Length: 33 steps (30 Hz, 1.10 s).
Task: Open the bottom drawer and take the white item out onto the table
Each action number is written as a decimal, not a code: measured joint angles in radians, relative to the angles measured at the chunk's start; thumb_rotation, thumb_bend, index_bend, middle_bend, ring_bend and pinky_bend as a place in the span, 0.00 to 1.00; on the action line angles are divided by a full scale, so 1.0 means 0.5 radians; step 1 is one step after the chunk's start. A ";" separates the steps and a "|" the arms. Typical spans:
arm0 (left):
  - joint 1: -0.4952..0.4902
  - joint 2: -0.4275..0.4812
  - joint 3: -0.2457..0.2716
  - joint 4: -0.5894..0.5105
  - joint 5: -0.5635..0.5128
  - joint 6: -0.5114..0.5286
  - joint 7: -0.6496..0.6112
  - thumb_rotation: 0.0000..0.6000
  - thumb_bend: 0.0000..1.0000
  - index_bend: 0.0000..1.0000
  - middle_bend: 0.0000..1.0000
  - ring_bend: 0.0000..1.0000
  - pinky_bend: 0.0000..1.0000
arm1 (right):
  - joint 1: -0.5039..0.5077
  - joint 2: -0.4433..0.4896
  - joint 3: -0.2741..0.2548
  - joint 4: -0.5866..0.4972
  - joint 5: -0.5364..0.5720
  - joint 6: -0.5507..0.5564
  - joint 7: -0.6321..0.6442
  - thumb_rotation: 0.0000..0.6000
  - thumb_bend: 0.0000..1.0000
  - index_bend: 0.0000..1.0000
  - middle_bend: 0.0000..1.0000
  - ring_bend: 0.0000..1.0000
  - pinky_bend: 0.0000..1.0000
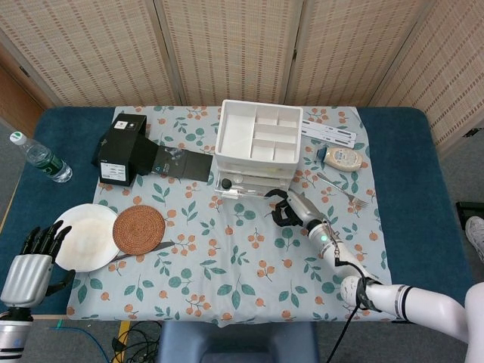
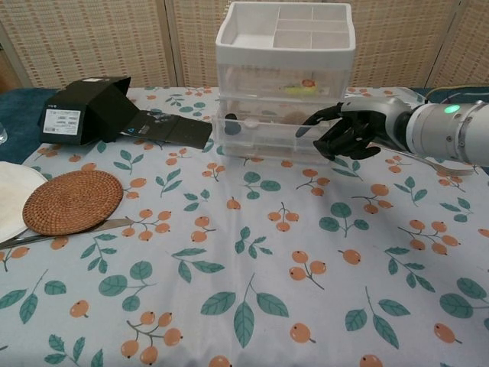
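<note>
The white drawer unit (image 1: pixel 221 140) (image 2: pixel 229 53) stands at the back middle of the table. Its clear bottom drawer (image 2: pixel 260 145) (image 1: pixel 249 193) is pulled partly out toward me. Inside it, near the left, lies a small white item (image 2: pixel 250 120) beside a dark one. My right hand (image 2: pixel 348 131) (image 1: pixel 287 209) grips the right end of the drawer's front, index finger over the rim and other fingers curled below. Far from the unit, my left hand (image 1: pixel 32 266) hovers with fingers spread and empty at the table's front left corner, beside the plate.
A black box (image 1: pixel 121 147) (image 2: pixel 84 111) with an open flap lies left of the unit. A woven coaster (image 1: pixel 139 229), a white plate (image 1: pixel 83 236) and a knife (image 1: pixel 144 251) are front left. A bottle (image 1: pixel 39 157) lies far left; a fork (image 1: pixel 344 189) and a jar (image 1: pixel 342 157) right.
</note>
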 measured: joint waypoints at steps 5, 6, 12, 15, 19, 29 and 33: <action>0.000 0.001 0.001 -0.002 0.005 0.003 0.001 1.00 0.25 0.10 0.07 0.10 0.06 | -0.035 0.055 -0.024 -0.093 -0.036 0.015 0.010 1.00 0.57 0.28 0.73 0.94 1.00; 0.001 0.001 0.002 -0.002 0.005 0.003 0.001 1.00 0.25 0.10 0.07 0.10 0.06 | -0.046 0.072 -0.033 -0.118 -0.047 0.016 0.013 1.00 0.57 0.28 0.73 0.94 1.00; 0.002 0.001 0.006 -0.002 0.009 0.004 0.002 1.00 0.25 0.10 0.07 0.10 0.06 | -0.096 0.140 -0.071 -0.228 -0.102 0.028 0.038 1.00 0.57 0.28 0.73 0.94 1.00; 0.002 0.002 0.008 -0.005 0.009 0.002 0.004 1.00 0.25 0.10 0.07 0.10 0.06 | -0.117 0.171 -0.087 -0.281 -0.137 0.030 0.053 1.00 0.57 0.28 0.73 0.94 1.00; 0.004 0.002 0.012 -0.008 0.009 -0.001 0.006 1.00 0.25 0.10 0.07 0.10 0.06 | -0.136 0.205 -0.105 -0.336 -0.164 0.030 0.068 1.00 0.57 0.28 0.73 0.94 1.00; 0.002 -0.005 0.013 0.000 0.016 0.001 -0.002 1.00 0.25 0.10 0.07 0.10 0.06 | -0.162 0.267 -0.153 -0.443 -0.204 0.052 0.060 1.00 0.57 0.28 0.73 0.94 1.00; -0.002 -0.011 0.015 0.003 0.017 -0.007 -0.002 1.00 0.25 0.10 0.07 0.10 0.06 | -0.178 0.286 -0.164 -0.462 -0.217 0.080 0.061 1.00 0.57 0.27 0.73 0.94 1.00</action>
